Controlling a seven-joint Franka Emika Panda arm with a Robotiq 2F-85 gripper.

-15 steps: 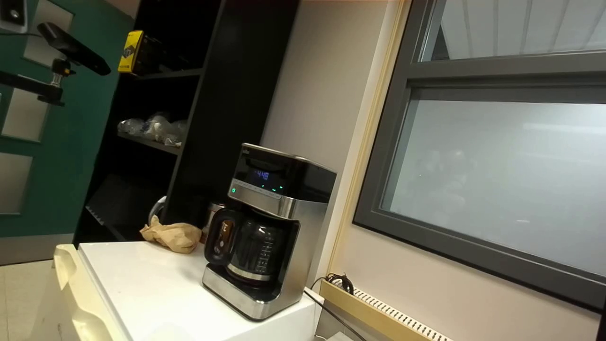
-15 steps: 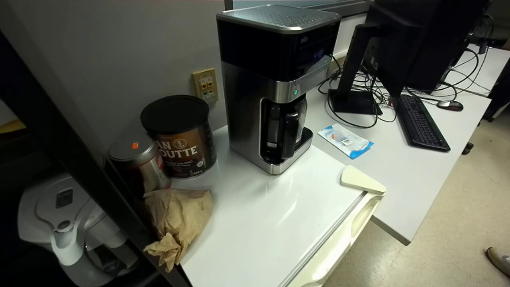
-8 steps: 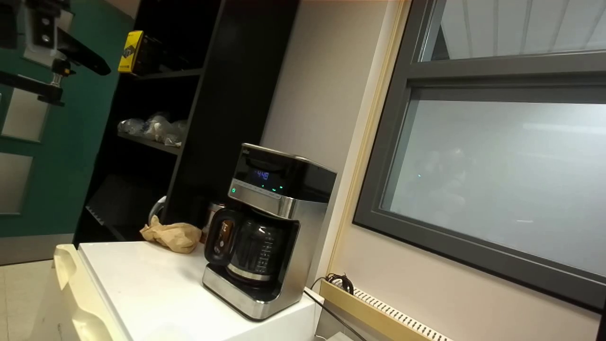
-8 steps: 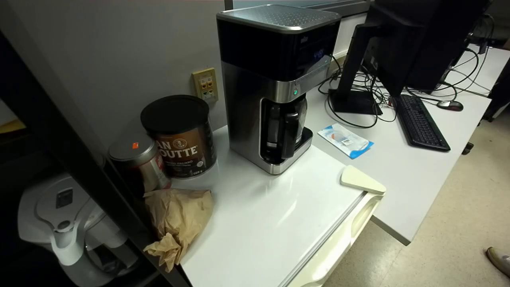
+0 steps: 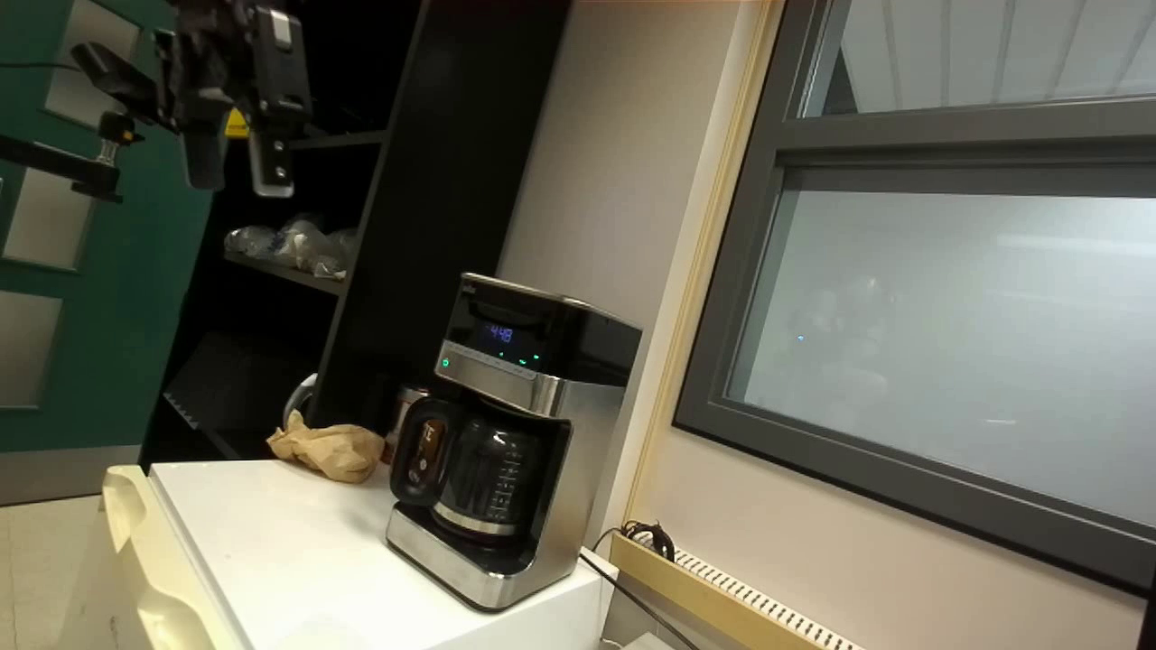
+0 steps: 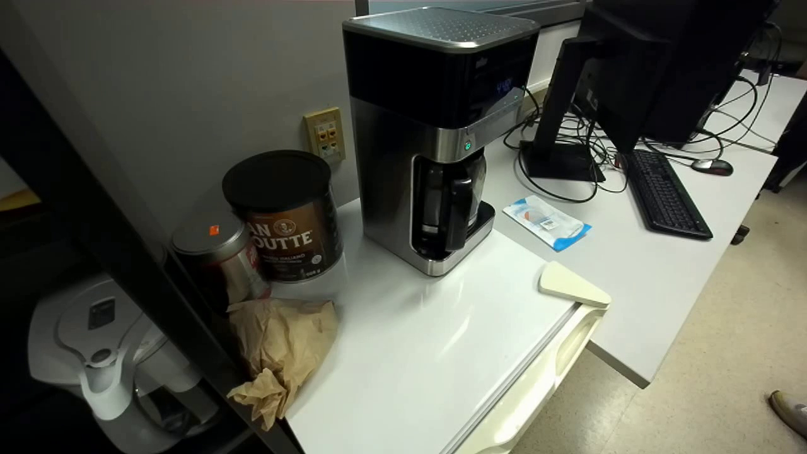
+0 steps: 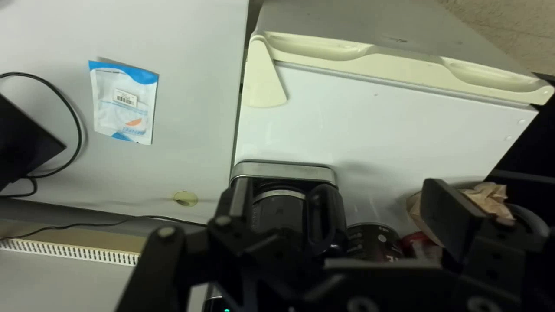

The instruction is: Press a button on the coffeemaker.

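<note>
At the upper left of an exterior view, your black two-fingered claw (image 5: pixel 238 181) is hanging in the air, well apart from the boxy black-and-silver drip coffeemaker (image 5: pixel 546 395). Claw's sitting released: in the wrist view you're seeing its two black fingers (image 7: pixel 448 216) standing wide apart, one of them blocking part of the coffeemaker for you. In both exterior views that machine is standing upright on a white flat-topped unit with cream molded grips (image 5: pixel 298 542). Its dark glass carafe with black handle (image 5: pixel 497 469) is sitting in the bay; its glossy black panel (image 5: pixel 499 334) is showing you blue digits, with green lights glowing just below. Near the machine, a wide brown can with black lid (image 6: pixel 280 214) is standing, a smaller silver can with grey lid (image 6: pixel 214 243) just beside it. A crumpled brown paper bag (image 6: pixel 284 347) is lying just beside the smaller can. On the white desk (image 6: pixel 643 302) next to the unit, a flat white-and-blue plastic packet (image 6: pixel 547 222), a long black keyboard (image 6: pixel 671 192) and a dark rounded mouse (image 6: pixel 712 166) are lying.
</note>
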